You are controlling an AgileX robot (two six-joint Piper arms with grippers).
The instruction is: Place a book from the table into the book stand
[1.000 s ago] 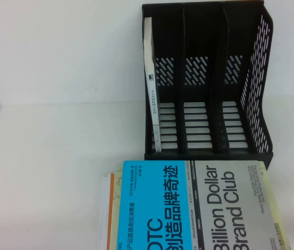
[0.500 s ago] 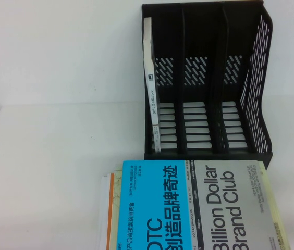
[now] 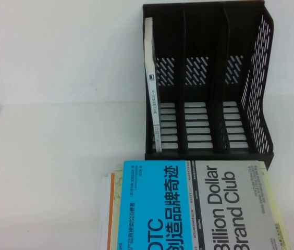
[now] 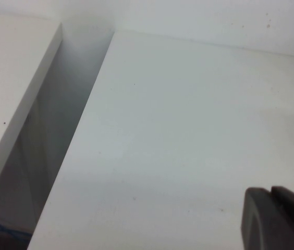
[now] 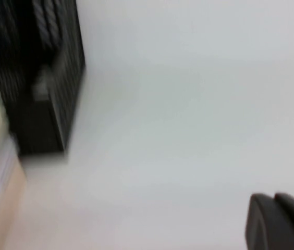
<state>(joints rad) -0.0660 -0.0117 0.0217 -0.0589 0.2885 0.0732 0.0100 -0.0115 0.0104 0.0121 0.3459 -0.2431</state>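
The book (image 3: 152, 86) stood upright on its edge in the leftmost slot of the book stand (image 3: 209, 83), white spine facing the camera, pressed against the stand's left wall. On the high view the stand sat at about one o'clock from the centre of the worktop (image 3: 53, 156). A pile of other books, topped by the cyan-and-grey volume (image 3: 188, 208), lay flat at about five o'clock, just in front of the stand's base.

Judging by its narrow spine and tall format, the book was probably light, fairly flexible and smooth-covered, so it could sag or slip if pinched at a corner. The exposed spine edge, near mid-height, looked the safest place to hold it. It already appeared seated, so the task looked essentially complete.

Neither arm showed in the high view. The left end effector (image 4: 277, 219) appeared only as a dark tip over bare worktop, well apart from the book. The right end effector (image 5: 280, 221) likewise showed only a dark tip, with the stand's outer wall off to one side. Both were shut, and nothing was seen in either one's grasp.
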